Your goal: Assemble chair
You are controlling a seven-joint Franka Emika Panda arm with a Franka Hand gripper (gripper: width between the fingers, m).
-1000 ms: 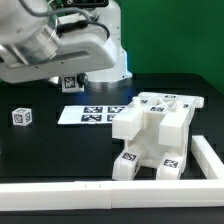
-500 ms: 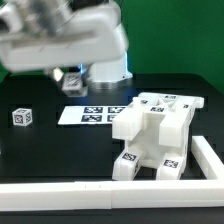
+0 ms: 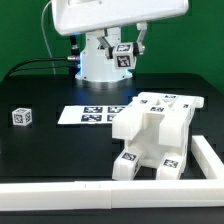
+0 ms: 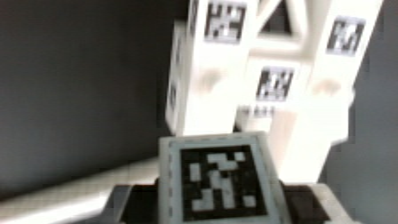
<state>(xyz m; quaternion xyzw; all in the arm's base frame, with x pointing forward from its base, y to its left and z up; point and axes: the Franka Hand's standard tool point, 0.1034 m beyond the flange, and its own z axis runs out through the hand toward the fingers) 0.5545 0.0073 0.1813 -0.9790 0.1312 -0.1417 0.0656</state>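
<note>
arm: white jointed robot arm (image 3: 118,14) raised high, partly cropped
base: white pedestal (image 3: 98,62), upright
claw: partly open, closed on a small white tagged cube

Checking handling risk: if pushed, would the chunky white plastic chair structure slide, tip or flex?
Probably stiff: the chunky white plastic chair structure looks thick and blocky. It likely slides rather than tips, since it sits low and wide on the black table. Its smooth faces may slip when pinched.

The chair (image 3: 155,132) is one chunky white plastic assembly of blocky parts. Black-and-white square tags sit on its top face and on its two lower front ends. It rests on the black table (image 3: 60,150), toward the exterior view's right, near the white border rail (image 3: 211,158).
</note>
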